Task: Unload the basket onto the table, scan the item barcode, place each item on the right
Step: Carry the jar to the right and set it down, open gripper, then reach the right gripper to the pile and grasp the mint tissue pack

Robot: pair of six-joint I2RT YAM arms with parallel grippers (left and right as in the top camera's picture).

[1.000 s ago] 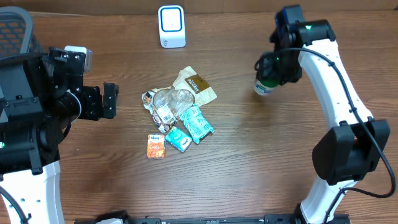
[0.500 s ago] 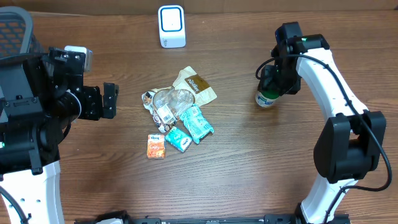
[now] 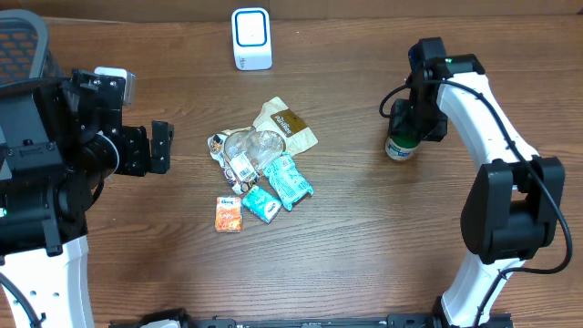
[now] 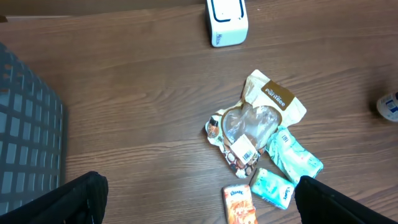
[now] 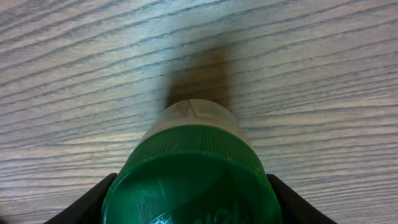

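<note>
- Bottle [image 3: 400, 149] with the green cap has dropped lower and further from the scanner [image 3: 250, 38], onto the table's [image 3: 364, 237] right side; I judge it is being set aside, release next
- right gripper [image 5: 193, 208] pinches its cap from above, arm arched over; left gripper [image 3: 161, 148] hangs spread wide, idle

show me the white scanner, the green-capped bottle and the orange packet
white scanner [image 3: 251, 38]: overhead view, middle of its top face
green-capped bottle [image 5: 189, 180]: right wrist view, on the green cap
orange packet [image 3: 229, 214]: overhead view, centre of the packet
</note>
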